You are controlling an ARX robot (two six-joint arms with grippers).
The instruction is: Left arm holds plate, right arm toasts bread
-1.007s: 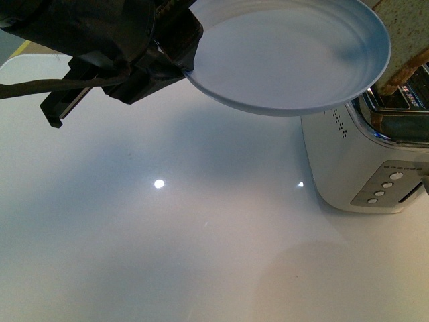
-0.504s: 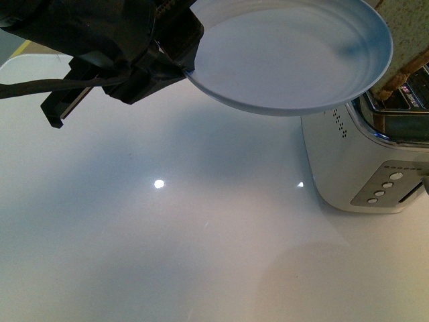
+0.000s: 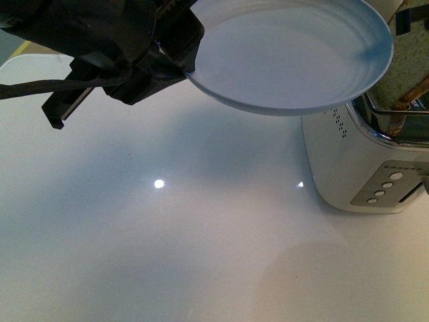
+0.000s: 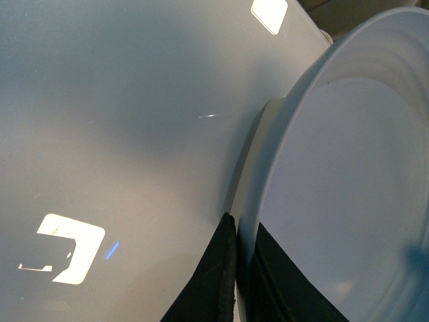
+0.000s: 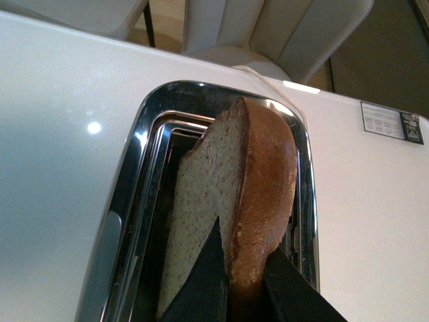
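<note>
My right gripper (image 5: 244, 285) pinches the bread (image 5: 231, 194) by its crust, the slice standing over the toaster (image 5: 134, 168) slot; my left gripper (image 4: 242, 275) clamps the plate (image 4: 348, 168) by its rim, holding it in the air just beside the toaster. The slice looks slanted to the slot, so it may catch the chrome edge and tear; the plate, gripped at one edge, could sag into it

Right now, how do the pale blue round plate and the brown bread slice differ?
The pale blue round plate is smooth; the brown bread slice is speckled with a dark crust. The plate hangs tilted near the silver toaster; the bread stands on edge over its slot. Shared: each is pinched at its edge, the plate by the left gripper, the bread by the right gripper.
</note>
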